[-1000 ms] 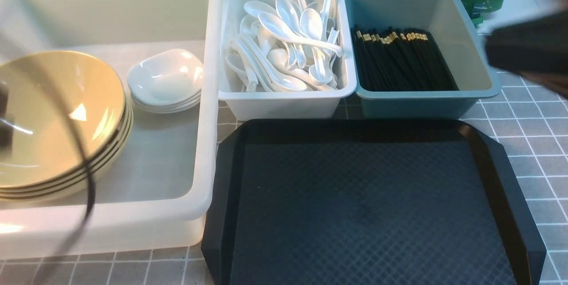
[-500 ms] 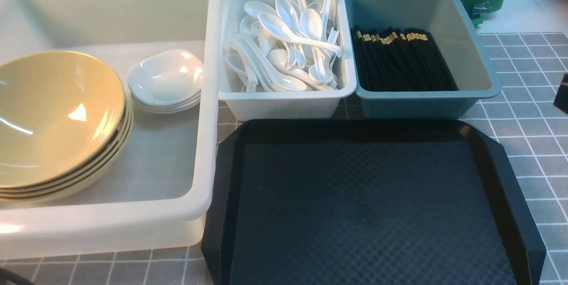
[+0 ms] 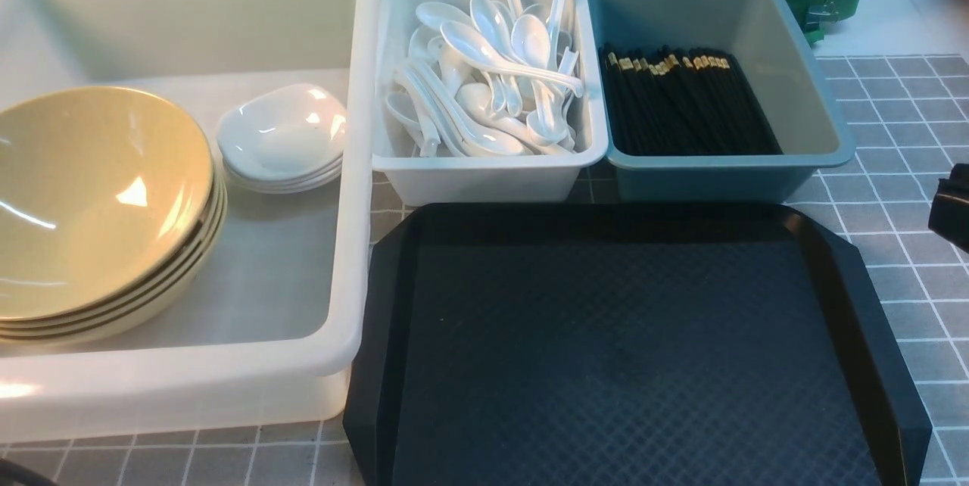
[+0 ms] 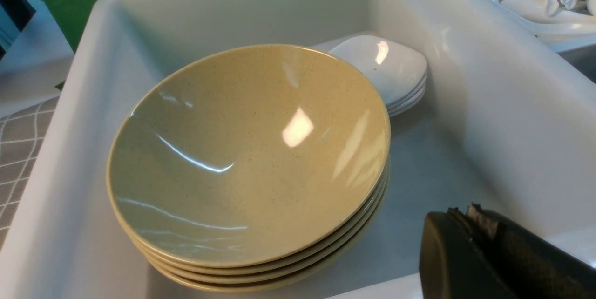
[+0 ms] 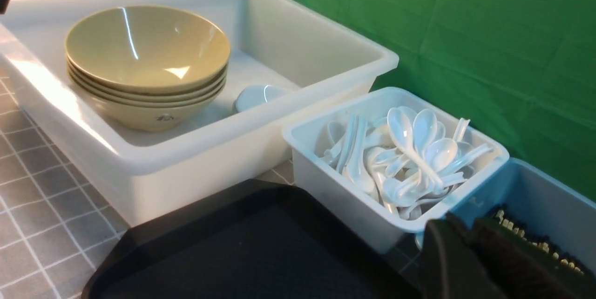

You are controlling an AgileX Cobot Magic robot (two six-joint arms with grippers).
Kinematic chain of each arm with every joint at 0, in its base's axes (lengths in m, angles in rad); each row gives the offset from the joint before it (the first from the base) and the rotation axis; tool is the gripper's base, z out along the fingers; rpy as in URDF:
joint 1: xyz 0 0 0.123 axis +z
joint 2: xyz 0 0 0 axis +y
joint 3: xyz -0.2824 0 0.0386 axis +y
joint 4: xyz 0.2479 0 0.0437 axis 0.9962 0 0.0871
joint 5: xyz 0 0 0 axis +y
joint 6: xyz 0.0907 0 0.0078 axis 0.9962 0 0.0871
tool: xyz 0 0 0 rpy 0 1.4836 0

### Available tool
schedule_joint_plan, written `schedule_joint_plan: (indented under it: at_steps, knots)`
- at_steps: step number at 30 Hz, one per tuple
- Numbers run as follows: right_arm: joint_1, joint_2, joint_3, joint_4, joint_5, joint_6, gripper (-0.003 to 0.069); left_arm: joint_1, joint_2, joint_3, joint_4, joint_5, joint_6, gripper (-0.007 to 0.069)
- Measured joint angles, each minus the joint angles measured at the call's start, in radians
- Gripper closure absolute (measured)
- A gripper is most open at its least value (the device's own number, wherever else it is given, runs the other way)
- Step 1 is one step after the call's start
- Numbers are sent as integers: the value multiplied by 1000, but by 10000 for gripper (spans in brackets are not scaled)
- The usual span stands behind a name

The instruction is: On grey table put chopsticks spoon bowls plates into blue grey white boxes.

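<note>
left gripper (image 4: 470,217): jaws closed, empty
right gripper (image 5: 465,229): jaw gap unclear
bowls (image 3: 91,206): stacked, tub (image 3: 356,168) left
chopsticks (image 3: 681,104): blue-grey bin (image 3: 825,92), far right

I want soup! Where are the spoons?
The spoons are piled in the white bin, between the big tub and the blue-grey bin.

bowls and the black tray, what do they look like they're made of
Bowls: probably glazed ceramic or melamine, since they are glossy, olive-yellow and finely speckled with sharp light reflections; the look alone cannot settle which. Black tray: likely moulded plastic, matte, with a diamond-textured floor and a smoother, slightly shiny rim.
</note>
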Motion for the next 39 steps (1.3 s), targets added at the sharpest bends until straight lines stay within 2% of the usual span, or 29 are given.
schedule_joint_plan:
  at_steps: [8, 11, 15, 16, 17, 21, 25, 29, 34, 39]
  knots:
    - [-7, -28, 45, -34, -50, -1, 568, 0, 0, 0, 0, 1, 0, 636]
    - [-92, -125, 186, -53, -212, 31, 621, 0, 0, 0, 0, 1, 0, 636]
    - [-268, -236, 392, -57, -436, 186, 627, 0, 0, 0, 0, 1, 0, 636]
    - [-337, -271, 454, -61, -466, 237, 627, 0, 0, 0, 0, 1, 0, 636]
    - [-360, -283, 473, -65, -472, 254, 627, 0, 0, 0, 0, 1, 0, 636]
    - [-555, -417, 623, -146, -406, 403, 627, 0, 0, 0, 0, 1, 0, 636]
    - [-657, -535, 713, -170, -316, 441, 627, 0, 0, 0, 0, 1, 0, 636]
    - [-680, -565, 728, -173, -260, 450, 627, 0, 0, 0, 0, 1, 0, 636]
    - [-681, -565, 728, -173, -110, 452, 628, 0, 0, 0, 0, 1, 0, 636]
    - [-682, -565, 728, -173, -95, 454, 628, 0, 0, 0, 0, 1, 0, 636]
